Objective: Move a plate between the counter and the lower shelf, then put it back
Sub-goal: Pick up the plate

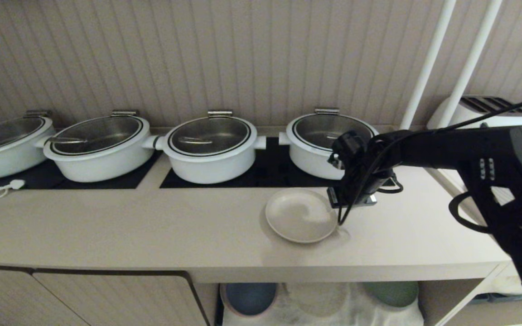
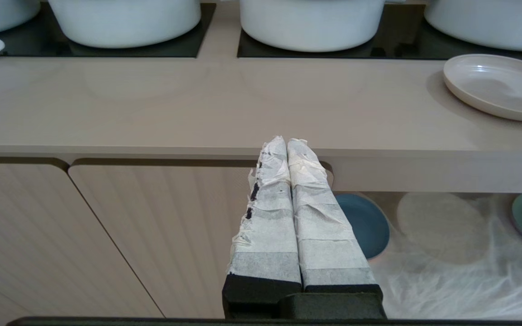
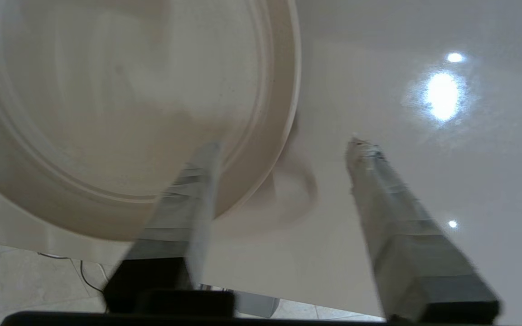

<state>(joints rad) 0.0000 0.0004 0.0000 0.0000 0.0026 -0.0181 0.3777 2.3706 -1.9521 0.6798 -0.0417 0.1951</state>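
The plate lies flat on the counter, just in front of the rightmost white pot. The right tool hangs over the plate's right edge with its fingers spread apart: one finger is above the rim, the other is above bare counter beside the plate, and nothing is gripped. The left tool is in front of the counter's edge, well left of the plate, fingers pressed together and empty.

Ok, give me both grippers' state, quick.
Left gripper: shut, holding nothing, parked before the cabinet doors.
Right gripper: open over the plate rim, holding nothing.
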